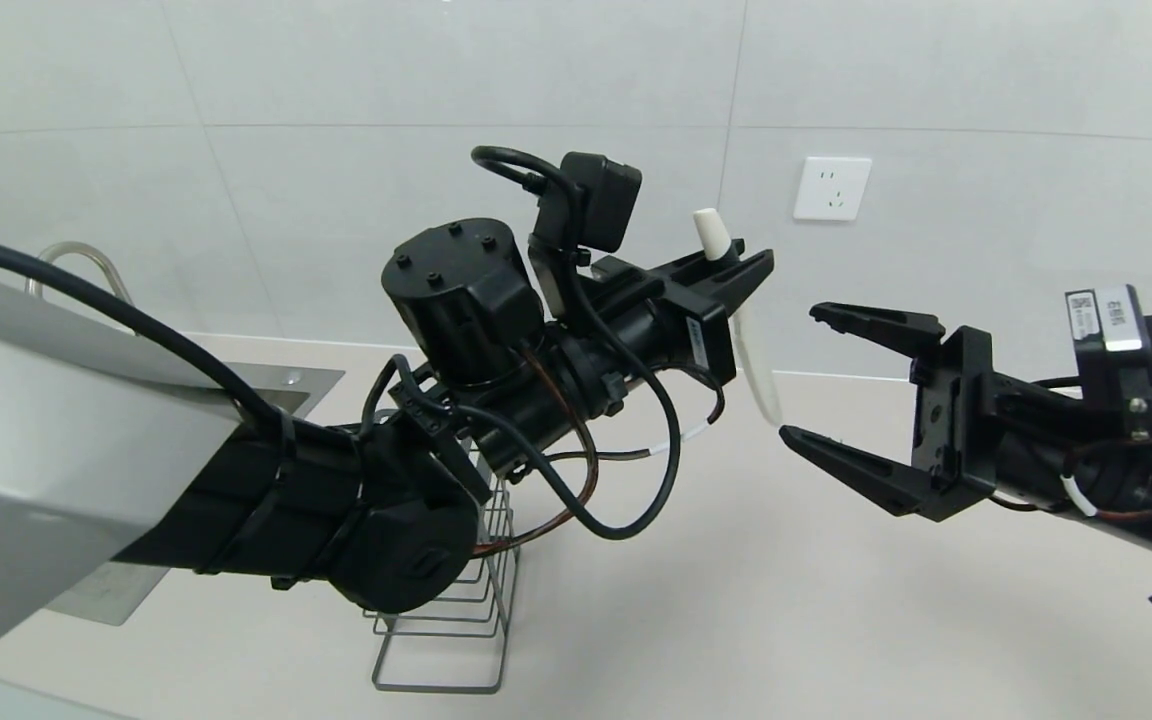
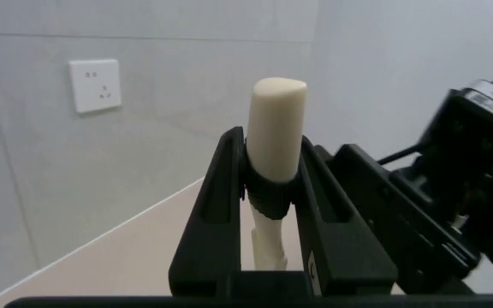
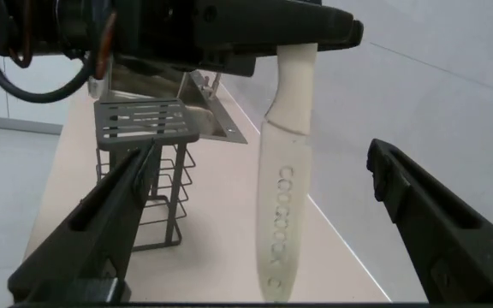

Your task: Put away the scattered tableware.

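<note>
The left gripper [image 1: 736, 265] clamps the knife [image 1: 711, 234] by its handle, blade hanging down (axis upright), just beside the wide-open right gripper [image 1: 802, 376].

The left arm [image 1: 496, 400] hides much of the wire rack [image 1: 446, 640], and the left hand [image 1: 741, 270] covers part of the knife [image 1: 711, 232].

White wall socket [image 1: 832, 188], pale tiled wall [image 1: 336, 100], beige countertop [image 1: 736, 600], steel sink [image 1: 321, 381] at left

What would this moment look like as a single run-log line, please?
left gripper: shut on knife handle, blade down | right gripper: open, facing blade | wire rack: on counter
</note>
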